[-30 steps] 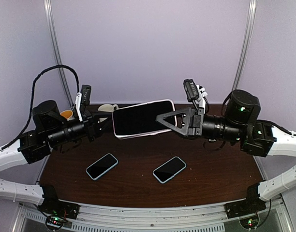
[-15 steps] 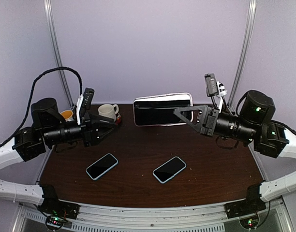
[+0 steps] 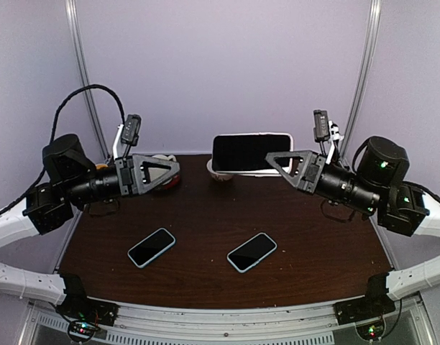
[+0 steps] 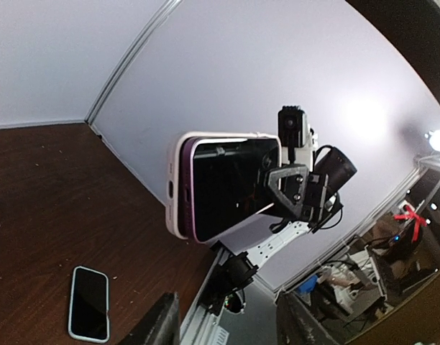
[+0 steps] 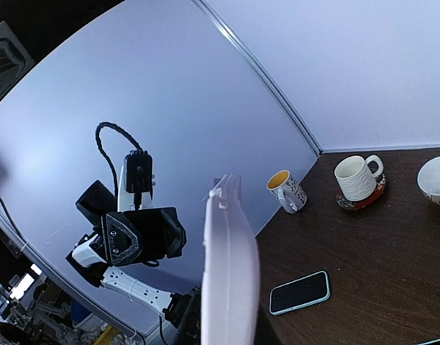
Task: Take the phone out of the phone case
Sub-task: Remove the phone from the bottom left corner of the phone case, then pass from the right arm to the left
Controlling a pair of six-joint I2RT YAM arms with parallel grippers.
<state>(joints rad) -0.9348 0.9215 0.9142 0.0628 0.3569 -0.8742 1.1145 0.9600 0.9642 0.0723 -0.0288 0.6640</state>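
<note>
Phone [image 3: 250, 152] hung cased above table's [image 3: 205, 215] far side, right gripper [image 3: 272, 161] clamped on one end; left gripper [image 3: 171, 171] fingers apart, empty. Rigid, slick (case [image 4: 172, 188] looked bendy): peel case corner.

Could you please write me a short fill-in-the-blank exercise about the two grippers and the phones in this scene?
1. The right gripper holds a cased phone up in the air; the colour of its case is ____.
2. The left gripper is open and holds ____.
3. On the table, the loose phones lying screen-up number ____.

Missing words: white; nothing; two.
</note>
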